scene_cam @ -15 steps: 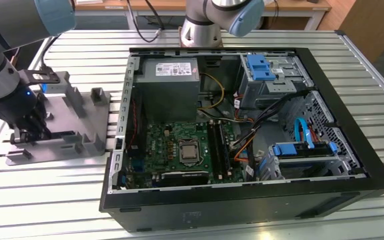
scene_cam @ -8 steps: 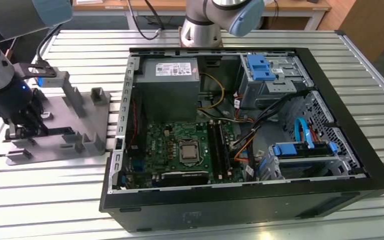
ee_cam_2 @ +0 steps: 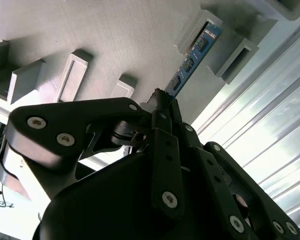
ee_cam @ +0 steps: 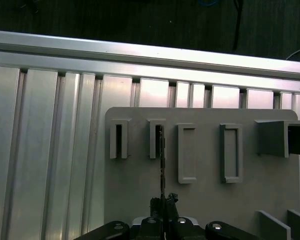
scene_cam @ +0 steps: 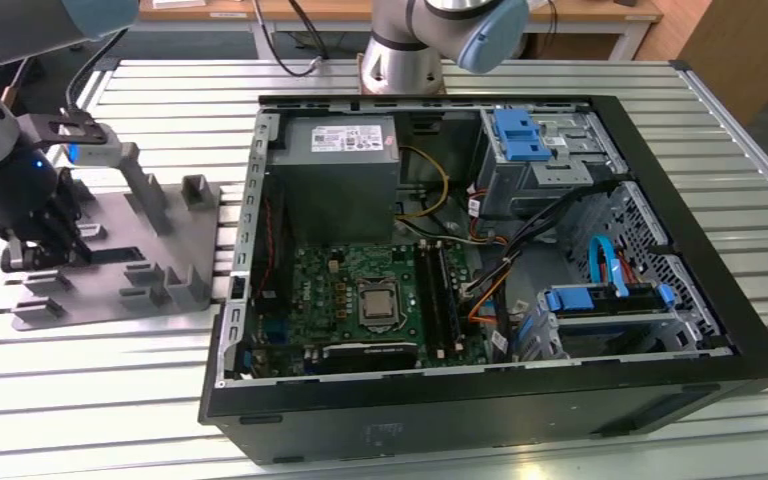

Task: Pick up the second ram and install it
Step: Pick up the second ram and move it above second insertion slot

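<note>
Pincer (ee_cam_2: 162, 97) is clenched on the second ram (ee_cam_2: 190, 62). The fingertips meet on the stick's near end, with the board pinched flat between them. In the first wrist view the pincer (ee_cam: 163, 201) has the same grip, and the ram (ee_cam: 161, 165) shows edge-on as a thin dark line.

Long axis: the stick runs straight out from my fingertips, in line with the pincer, low over the grey fixture plate (ee_cam: 205, 210). Its far end is out of the slotted holder block (ee_cam: 157, 140), just over and beside the empty slot.

Relative to the table (scene_cam: 157, 90), the first wrist view shows the stick lying parallel to the aluminium slats.

In the exterior view my pincer (scene_cam: 44, 250) is down at the fixture plate (scene_cam: 111, 300), on the exterior view's left. The ram itself shows there as a dark strip running right from the fingertips.

The open computer case (scene_cam: 264, 200) is toward the exterior view's right, well apart from the pincer, with the plate's edge and a strip of bare table between them. Inside it is the motherboard (scene_cam: 344, 290), with the memory slots (scene_cam: 435, 290) just beside the processor socket.

Those slots look to run across the table slats. My read is that the stick's axis is roughly a quarter turn off from the slot axis, and the slots lie to the exterior view's right of me. Whether one slot is already filled, I can't say.
</note>
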`<act>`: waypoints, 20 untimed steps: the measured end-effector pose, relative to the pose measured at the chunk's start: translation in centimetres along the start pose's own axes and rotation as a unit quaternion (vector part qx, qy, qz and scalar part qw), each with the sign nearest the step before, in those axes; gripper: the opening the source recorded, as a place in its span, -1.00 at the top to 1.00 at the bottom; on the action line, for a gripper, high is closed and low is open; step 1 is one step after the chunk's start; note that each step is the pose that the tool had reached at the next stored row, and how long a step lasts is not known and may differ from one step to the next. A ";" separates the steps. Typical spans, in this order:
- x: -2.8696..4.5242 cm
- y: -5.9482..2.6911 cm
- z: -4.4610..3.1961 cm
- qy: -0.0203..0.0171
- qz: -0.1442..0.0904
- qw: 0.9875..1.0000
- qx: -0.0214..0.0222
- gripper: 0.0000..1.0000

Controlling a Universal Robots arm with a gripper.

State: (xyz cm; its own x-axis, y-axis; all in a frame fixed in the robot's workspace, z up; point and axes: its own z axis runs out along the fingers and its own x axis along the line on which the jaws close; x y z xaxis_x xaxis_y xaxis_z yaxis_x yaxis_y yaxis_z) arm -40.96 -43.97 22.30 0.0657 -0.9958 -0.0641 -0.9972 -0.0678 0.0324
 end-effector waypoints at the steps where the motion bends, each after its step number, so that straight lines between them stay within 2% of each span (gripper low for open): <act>1: -0.01 0.00 -0.13 0.000 0.000 1.000 0.000 0.72; 20: -0.15 0.07 -2.29 -0.006 0.000 1.000 0.000 0.72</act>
State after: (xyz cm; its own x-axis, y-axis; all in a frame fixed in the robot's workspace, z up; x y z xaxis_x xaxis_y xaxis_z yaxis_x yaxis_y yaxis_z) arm -40.95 -43.97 24.60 0.0657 -0.9949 -0.0761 -0.9972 -0.0682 0.0315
